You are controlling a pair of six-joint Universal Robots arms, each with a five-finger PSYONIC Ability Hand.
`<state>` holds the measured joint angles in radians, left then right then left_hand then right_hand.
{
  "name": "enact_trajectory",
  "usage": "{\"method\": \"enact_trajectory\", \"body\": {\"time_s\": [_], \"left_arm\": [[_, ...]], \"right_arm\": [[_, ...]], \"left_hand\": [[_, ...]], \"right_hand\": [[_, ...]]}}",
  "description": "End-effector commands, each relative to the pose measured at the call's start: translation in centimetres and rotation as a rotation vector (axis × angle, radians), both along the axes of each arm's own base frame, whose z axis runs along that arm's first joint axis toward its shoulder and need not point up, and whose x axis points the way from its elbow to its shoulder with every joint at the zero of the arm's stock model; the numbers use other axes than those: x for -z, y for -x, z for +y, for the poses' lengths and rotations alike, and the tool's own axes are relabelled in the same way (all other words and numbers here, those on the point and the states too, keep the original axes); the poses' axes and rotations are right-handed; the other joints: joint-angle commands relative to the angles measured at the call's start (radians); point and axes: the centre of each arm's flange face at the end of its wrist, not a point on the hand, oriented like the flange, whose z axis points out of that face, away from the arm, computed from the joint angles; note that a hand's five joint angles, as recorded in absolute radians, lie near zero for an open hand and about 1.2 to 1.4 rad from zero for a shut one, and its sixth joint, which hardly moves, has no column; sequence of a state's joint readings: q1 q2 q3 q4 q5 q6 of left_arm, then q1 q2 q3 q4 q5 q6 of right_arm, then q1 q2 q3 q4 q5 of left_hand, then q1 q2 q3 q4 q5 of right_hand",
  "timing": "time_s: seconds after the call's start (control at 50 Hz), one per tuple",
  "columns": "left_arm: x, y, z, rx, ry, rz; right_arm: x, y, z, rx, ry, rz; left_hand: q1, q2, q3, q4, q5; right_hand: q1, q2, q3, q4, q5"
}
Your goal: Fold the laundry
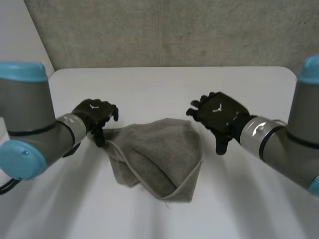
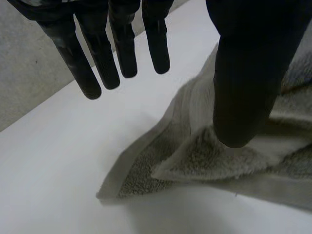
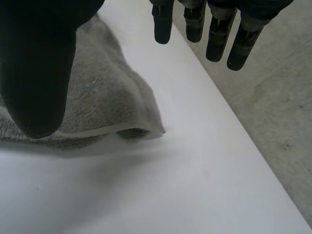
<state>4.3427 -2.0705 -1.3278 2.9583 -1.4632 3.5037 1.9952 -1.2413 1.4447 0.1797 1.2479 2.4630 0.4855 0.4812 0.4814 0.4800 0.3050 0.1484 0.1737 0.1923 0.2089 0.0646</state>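
I saw my left hand (image 1: 93,115) spread open, fingers straight, holding nothing, its thumb poised over one corner of the grey towel (image 1: 155,155). My right hand (image 1: 219,115) hung equally open and unladen beside the opposite corner. The towel lay crumpled mid-way across the white table (image 1: 159,84).

Towel (image 1: 154,154): lies on the table (image 1: 164,84), between the left hand (image 1: 94,115) and the right hand (image 1: 219,117), mostly nearer the robot than either palm. One corner lies under the left hand's thumb and the opposite corner beside the right hand's thumb; both hands' fingers stand over bare table. Wall (image 1: 174,30): behind the table, beyond the fingertips.
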Motion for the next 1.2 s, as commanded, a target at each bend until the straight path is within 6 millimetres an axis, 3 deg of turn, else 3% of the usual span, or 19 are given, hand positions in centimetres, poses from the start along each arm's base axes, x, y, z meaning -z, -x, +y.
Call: {"method": "enact_trajectory", "body": {"time_s": [0.02, 0.16, 0.18, 0.2, 0.22, 0.24, 0.32, 0.42, 0.44, 0.46, 0.48, 0.52, 0.54, 0.58, 0.64, 0.74, 0.96, 1.1, 1.2], "left_arm": [[3.8, 0.4, -1.1, 0.0, 0.023, 0.009], [5.2, 0.4, -1.0, -0.004, -0.011, 0.0], [5.2, 0.4, -1.0, -0.005, -0.012, -0.001], [5.2, 0.4, -0.9, -0.007, -0.016, 0.004], [5.2, 0.4, -0.9, -0.007, -0.016, 0.004], [4.9, 0.3, -0.9, -0.01, -0.011, 0.006], [3.5, 0.6, -0.5, -0.009, 0.017, 0.028], [-2.5, 0.7, 1.3, -0.022, 0.087, 0.154], [-2.5, 0.7, 1.3, -0.022, 0.087, 0.154], [-4.1, 1.0, 2.3, -0.003, 0.11, 0.18], [-4.1, 1.0, 2.3, -0.003, 0.11, 0.18], [-7.2, 1.2, 4.1, 0.028, 0.172, 0.213], [-7.3, 1.2, 4.1, 0.028, 0.172, 0.214], [-9.9, 1.0, 5.2, 0.043, 0.238, 0.242], [-11.2, 0.8, 5.7, 0.046, 0.272, 0.259], [-14.3, 0.2, 7.1, 0.055, 0.358, 0.299], [-15.8, 0.0, 8.9, 0.077, 0.384, 0.32], [-15.9, 0.2, 9.8, 0.096, 0.37, 0.321], [-16.8, -0.1, 10.4, 0.097, 0.394, 0.336]], "right_arm": [[3.2, 0.0, -0.1, -0.025, 0.017, 0.018], [4.3, 0.9, -0.7, 0.008, 0.024, 0.009], [4.6, 1.1, -0.8, 0.015, 0.029, 0.006], [4.8, 1.1, -1.0, 0.016, 0.041, 0.003], [4.8, 1.1, -1.0, 0.016, 0.041, 0.003], [5.0, 1.1, -1.2, 0.021, 0.054, -0.002], [4.9, 1.1, -2.0, 0.036, 0.085, -0.02], [3.7, 1.3, -4.1, 0.073, 0.088, -0.071], [3.7, 1.3, -4.1, 0.073, 0.088, -0.071], [3.3, 1.2, -4.5, 0.075, 0.067, -0.09], [3.2, 1.2, -4.5, 0.075, 0.067, -0.09], [2.7, 0.9, -5.3, 0.039, -0.003, -0.123], [2.7, 0.9, -5.3, 0.039, -0.003, -0.123], [3.4, 0.3, -4.9, -0.058, -0.116, -0.125], [3.8, -0.1, -4.6, -0.109, -0.165, -0.128], [6.3, -0.7, -4.9, -0.169, -0.226, -0.112], [9.6, -1.7, -5.8, -0.151, -0.195, -0.201], [9.5, -2.7, -6.3, -0.048, -0.202, -0.312], [9.7, -3.6, -5.4, -0.021, -0.232, -0.329]], "left_hand": [[0.2, 0.205, 0.205, 0.206, 0.206], [0.209, 0.214, 0.214, 0.215, 0.215], [0.305, 0.31, 0.31, 0.311, 0.311], [0.559, 0.564, 0.563, 0.565, 0.565], [0.562, 0.566, 0.566, 0.567, 0.568], [0.858, 0.863, 0.862, 0.864, 0.864], [0.911, 0.915, 0.915, 0.916, 0.917], [0.911, 0.915, 0.915, 0.916, 0.917], [0.911, 0.915, 0.915, 0.916, 0.917], [0.911, 0.915, 0.915, 0.916, 0.917], [0.911, 0.915, 0.915, 0.916, 0.917], [0.911, 0.915, 0.915, 0.916, 0.917], [0.911, 0.915, 0.915, 0.916, 0.917], [0.911, 0.915, 0.915, 0.916, 0.917], [0.911, 0.915, 0.915, 0.916, 0.917], [0.911, 0.915, 0.915, 0.916, 0.917], [0.911, 0.915, 0.915, 0.916, 0.917], [0.911, 0.915, 0.915, 0.916, 0.917], [0.911, 0.915, 0.915, 0.916, 0.917]], "right_hand": [[0.086, 0.061, 0.042, 0.026, -0.004], [0.086, 0.061, 0.042, 0.026, -0.004], [0.086, 0.061, 0.042, 0.026, -0.004], [0.086, 0.061, 0.042, 0.026, -0.004], [0.086, 0.061, 0.042, 0.026, -0.004], [0.086, 0.061, 0.042, 0.026, -0.004], [0.086, 0.061, 0.042, 0.026, -0.004], [0.083, 0.058, 0.039, 0.023, -0.007], [0.083, 0.058, 0.039, 0.023, -0.007], [0.08, 0.055, 0.037, 0.02, -0.01], [0.08, 0.055, 0.037, 0.02, -0.01], [0.075, 0.049, 0.031, 0.014, -0.016], [0.075, 0.049, 0.031, 0.014, -0.016], [0.06, 0.035, 0.016, -0.001, -0.031], [0.057, 0.032, 0.013, -0.003, -0.034], [0.072, 0.046, 0.028, 0.011, -0.019], [0.183, 0.158, 0.139, 0.123, 0.092], [0.201, 0.176, 0.157, 0.14, 0.11], [0.201, 0.176, 0.157, 0.14, 0.11]]}}
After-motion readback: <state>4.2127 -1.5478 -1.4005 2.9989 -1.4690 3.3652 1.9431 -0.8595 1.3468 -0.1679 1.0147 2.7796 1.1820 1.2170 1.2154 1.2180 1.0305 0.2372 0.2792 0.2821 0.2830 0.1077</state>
